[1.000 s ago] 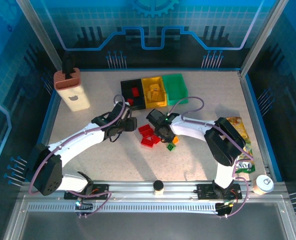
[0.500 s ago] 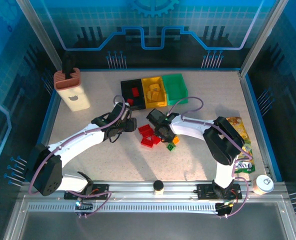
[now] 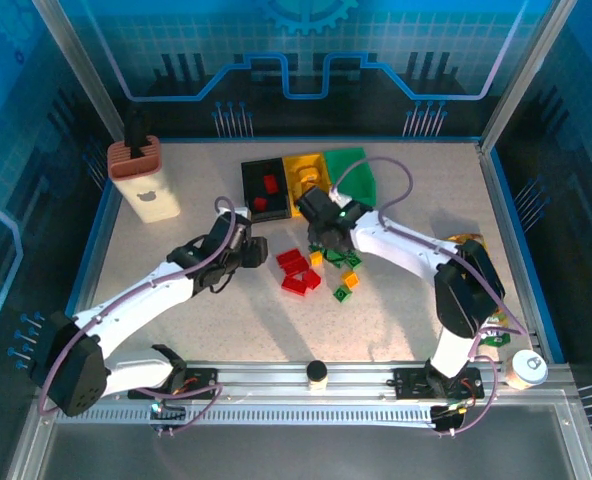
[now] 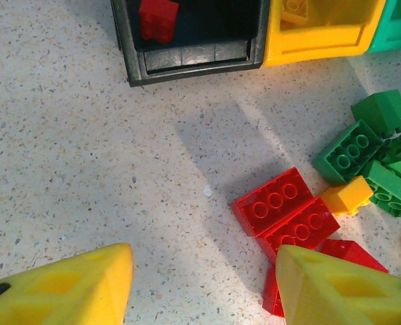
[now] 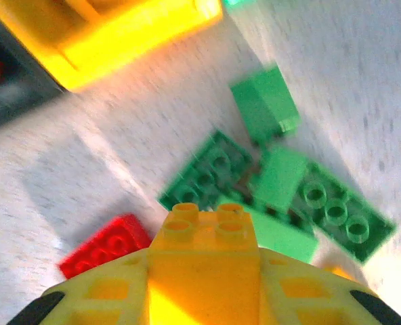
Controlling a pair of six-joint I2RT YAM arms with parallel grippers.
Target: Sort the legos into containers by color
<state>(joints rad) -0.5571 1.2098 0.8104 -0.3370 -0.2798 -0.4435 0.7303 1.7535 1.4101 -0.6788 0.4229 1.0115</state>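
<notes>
Right gripper (image 5: 204, 301) clamps a yellow lego (image 5: 204, 247) between its fingers; green legos (image 5: 210, 172) lie just ahead, yellow bin (image 5: 112, 34) beyond. Left gripper (image 4: 200, 291) stands partly open, empty, red legos (image 4: 275, 203) beside one finger.

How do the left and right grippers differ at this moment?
The left gripper stands open, with bare table between its fingers; the right gripper is shut on a yellow brick. The left gripper hangs beside the red bricks, with the black bin ahead of it; the right gripper is above the green bricks, near the yellow bin. Both have yellow fingers.
</notes>
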